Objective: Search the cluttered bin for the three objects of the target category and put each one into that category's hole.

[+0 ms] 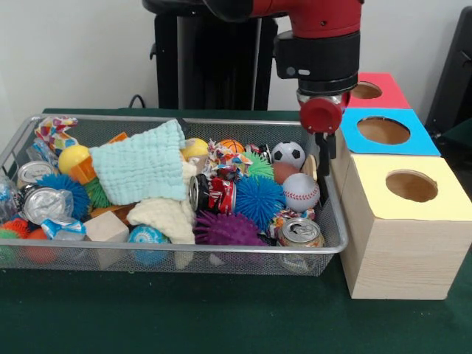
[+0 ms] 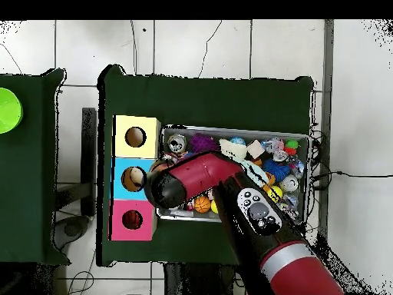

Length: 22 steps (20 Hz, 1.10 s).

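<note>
The silver wire-mesh bin is packed with toys, and it also shows in the overhead view. My gripper hangs at the bin's right end, just inside the rim and close to the boxes. It holds nothing. In the overhead view the arm's end covers it. The red-topped box's round hole lies behind and to the right of the gripper, and it also shows from above. No plush animal shows clearly. A yellow thing peeks out behind the mint cloth.
The blue-topped box and the yellow-topped box stand against the bin's right end. The bin holds spiky balls, a baseball, a soccer ball, cans, a cream cloth and a wooden block.
</note>
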Each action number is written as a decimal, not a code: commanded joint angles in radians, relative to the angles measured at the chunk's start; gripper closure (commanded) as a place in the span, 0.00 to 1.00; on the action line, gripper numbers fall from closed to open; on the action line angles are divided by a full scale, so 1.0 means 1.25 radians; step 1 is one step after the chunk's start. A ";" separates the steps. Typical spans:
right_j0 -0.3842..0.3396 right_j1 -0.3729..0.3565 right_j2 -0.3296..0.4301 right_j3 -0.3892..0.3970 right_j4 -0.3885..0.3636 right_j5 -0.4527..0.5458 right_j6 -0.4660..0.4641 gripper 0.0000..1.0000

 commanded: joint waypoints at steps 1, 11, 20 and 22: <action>-0.017 0.022 -0.090 -0.061 -0.010 0.012 0.133 0.00; -0.061 0.012 -0.069 -0.051 0.006 0.048 0.055 0.00; -0.096 0.040 -0.047 -0.082 -0.013 0.052 0.012 0.00; -0.102 0.047 -0.048 -0.091 -0.020 0.054 0.005 0.00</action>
